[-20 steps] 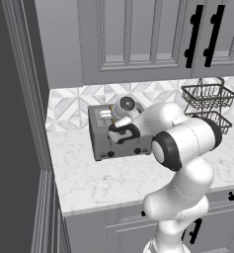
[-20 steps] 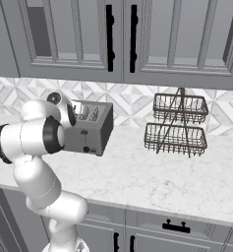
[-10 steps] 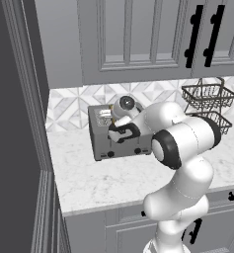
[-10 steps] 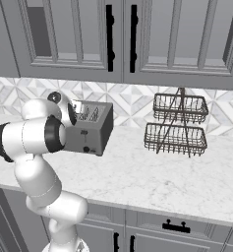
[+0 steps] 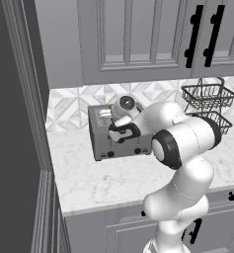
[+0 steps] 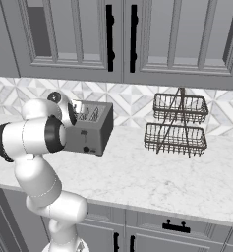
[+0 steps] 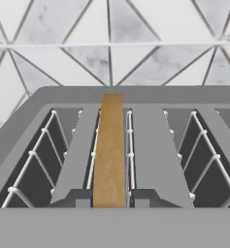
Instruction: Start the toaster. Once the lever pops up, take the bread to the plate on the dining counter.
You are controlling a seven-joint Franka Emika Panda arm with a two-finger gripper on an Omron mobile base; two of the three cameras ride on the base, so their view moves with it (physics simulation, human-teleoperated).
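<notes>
The grey toaster (image 5: 99, 144) stands on the wall counter against the patterned backsplash, and it also shows as the toaster (image 6: 92, 132) from the right. My gripper (image 5: 111, 121) hangs over its top slots, pointing down into them. In the hand view the bread (image 7: 110, 145) stands on edge in the second slot from the left of the toaster (image 7: 136, 92), a golden-tan strip seen from above. My gripper (image 7: 110, 199) is shut on the slice's near end, with a small grey fingertip on either side. My gripper (image 6: 74, 113) is largely hidden behind the arm in the right base view.
A two-tier black wire basket rack (image 6: 179, 123) stands on the counter to the toaster's right, and is seen as the rack (image 5: 207, 101) from the left. Grey upper cabinets hang close above. A tall dark panel (image 5: 15, 123) bounds the counter's left end.
The jaws have gone from wide open to shut on the bread. The arm and the toaster have hardly moved.
</notes>
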